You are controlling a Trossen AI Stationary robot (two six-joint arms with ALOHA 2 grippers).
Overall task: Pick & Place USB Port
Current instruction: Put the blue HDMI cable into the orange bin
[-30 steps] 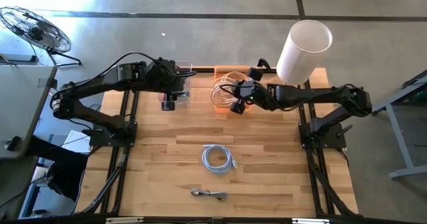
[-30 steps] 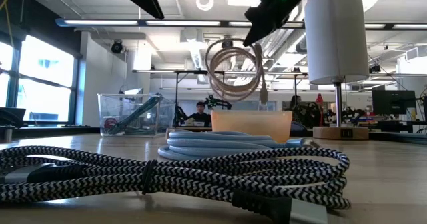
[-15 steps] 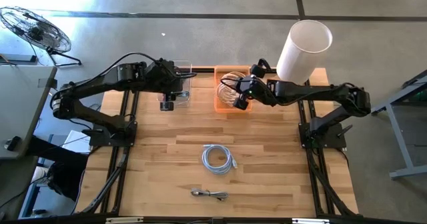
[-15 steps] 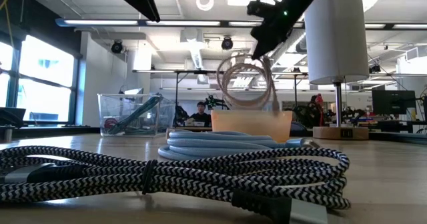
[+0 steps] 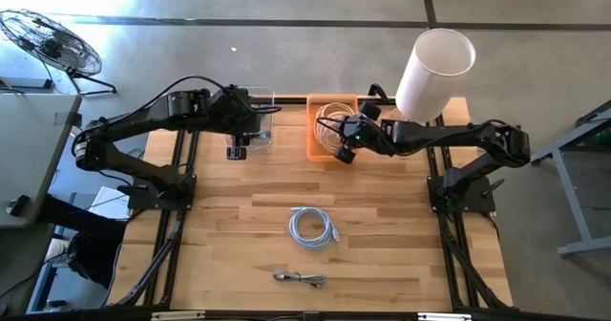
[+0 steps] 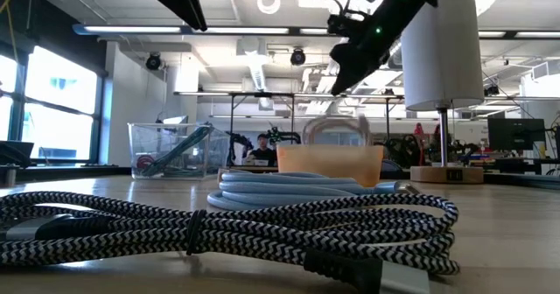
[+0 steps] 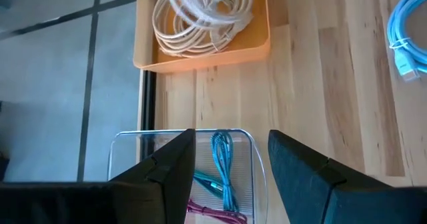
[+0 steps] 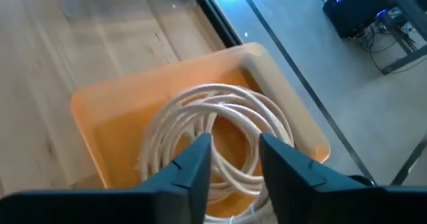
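Note:
A cream coiled cable (image 8: pixel 220 124) lies inside the orange tray (image 8: pixel 93 111) at the table's far middle (image 5: pixel 312 130). In the low view part of the coil (image 6: pixel 337 129) shows blurred above the tray's rim. My right gripper (image 8: pixel 233 159) hovers open just above the tray's near side (image 5: pixel 344 149), with the coil below it and apart from its fingers. My left gripper (image 7: pixel 230 151) stands open above a clear box (image 7: pixel 183 139) that holds teal and pink cables (image 5: pixel 258 130).
A light blue cable coil (image 5: pixel 312 227) lies mid-table. A black-and-white braided cable (image 5: pixel 299 279) lies near the front edge. A tall white cylinder on a stand (image 5: pixel 434 73) rises at the far right, close to my right arm.
My right gripper has carried the hanging cream coil over the orange tray and sunk toward it. It has let go, and the coil has dropped from below the fingers into the tray.

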